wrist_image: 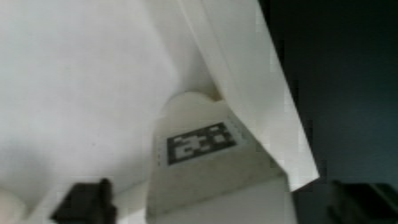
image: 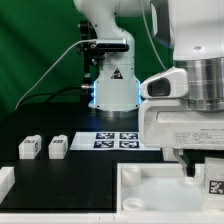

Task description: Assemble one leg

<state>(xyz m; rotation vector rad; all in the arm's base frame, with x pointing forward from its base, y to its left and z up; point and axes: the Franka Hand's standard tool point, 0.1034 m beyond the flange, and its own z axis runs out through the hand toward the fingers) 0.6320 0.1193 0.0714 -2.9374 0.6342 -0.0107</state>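
A white leg (wrist_image: 201, 140) with a black-and-white tag stands at a corner of the large white panel (wrist_image: 89, 90), next to its raised rim. My gripper (wrist_image: 214, 200) is open, one dark finger (wrist_image: 80, 200) on each side of this leg, with a gap showing on at least one side. In the exterior view the gripper (image: 197, 170) hangs low at the right over the panel (image: 150, 190), and the tagged leg (image: 214, 183) shows just beside its fingers. Two more legs (image: 30, 147) (image: 58, 147) lie on the black table at the exterior view's left.
The marker board (image: 117, 139) lies flat in front of the robot base (image: 110, 85). A white part (image: 5, 182) sits at the lower left edge of the exterior view. Dark table shows beyond the panel's rim (wrist_image: 347, 90).
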